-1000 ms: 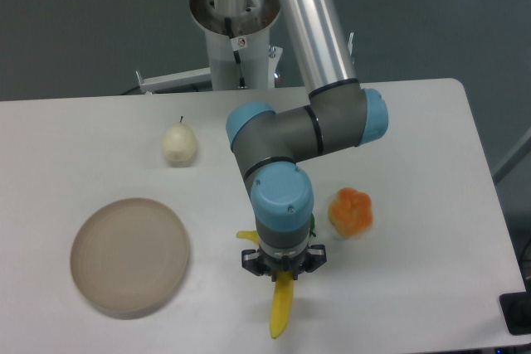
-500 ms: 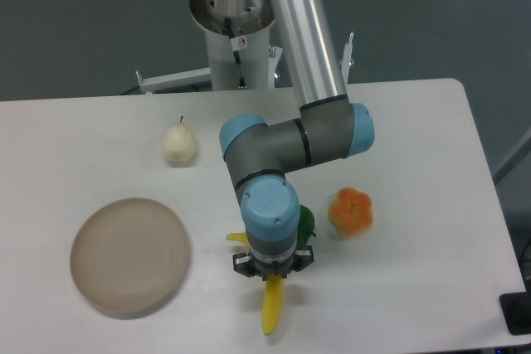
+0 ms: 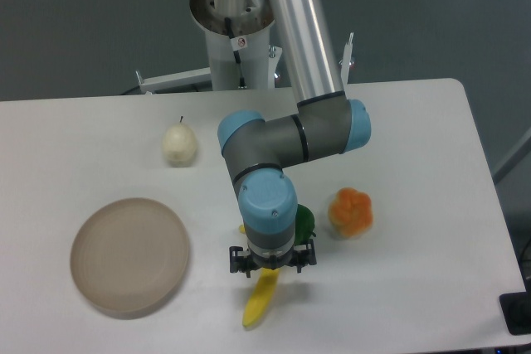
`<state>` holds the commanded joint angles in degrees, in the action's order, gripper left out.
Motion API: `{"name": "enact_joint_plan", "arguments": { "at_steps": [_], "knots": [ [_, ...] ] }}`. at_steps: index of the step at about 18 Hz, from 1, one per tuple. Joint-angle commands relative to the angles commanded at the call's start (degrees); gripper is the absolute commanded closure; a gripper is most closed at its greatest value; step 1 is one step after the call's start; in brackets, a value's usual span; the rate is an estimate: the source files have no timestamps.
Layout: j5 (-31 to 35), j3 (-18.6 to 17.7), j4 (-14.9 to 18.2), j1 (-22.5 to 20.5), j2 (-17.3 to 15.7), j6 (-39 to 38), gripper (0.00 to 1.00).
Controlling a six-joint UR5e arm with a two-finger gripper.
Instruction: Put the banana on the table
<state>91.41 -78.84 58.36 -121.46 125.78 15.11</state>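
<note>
One gripper [image 3: 272,264] showed at the arm's tip, near the front middle of the table [image 3: 431,271], pointing straight down. Its fingers stood wide open over the upper part of the banana [image 3: 260,304], not pinching it, though the wrist housing above covered the jaws themselves and only dark finger tips stuck out on either side. One banana was in view: its lower end slanted out below the claw toward the front edge of the tabletop, and a small yellow bit peeked out at the left of the wrist. Whether the fruit's tip touched the white surface or was just over it could not be made out.

One green pepper [image 3: 304,221] lay just behind the wrist on its right, mostly hidden by the arm, so only a dark green sliver showed. One orange lumpy fruit [image 3: 351,211] sat near it, further right, in full view. One pale pear-like fruit [image 3: 179,145] with a short stem stood well apart toward the back left. One round beige plate [image 3: 130,255] rested at the front left, nothing on it. One arm rose from a white base [image 3: 236,55] behind the table; the base's top was cut off by the frame.
</note>
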Motion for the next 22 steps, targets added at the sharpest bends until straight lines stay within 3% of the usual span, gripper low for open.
{"name": "enact_joint_plan", "arguments": {
  "at_steps": [2,13,16,22],
  "knots": [
    [0.0,0.7,0.0,-1.14,-0.62,1.67,0.0],
    [0.09,0.62,0.44,-7.99,-1.67,38.21,0.0],
    [0.09,-2.44,0.62,-12.03,-3.25,50.23,0.0],
    [0.0,-6.06,0.62,-17.58,-5.36,65.64,0.0]
  ]
}}
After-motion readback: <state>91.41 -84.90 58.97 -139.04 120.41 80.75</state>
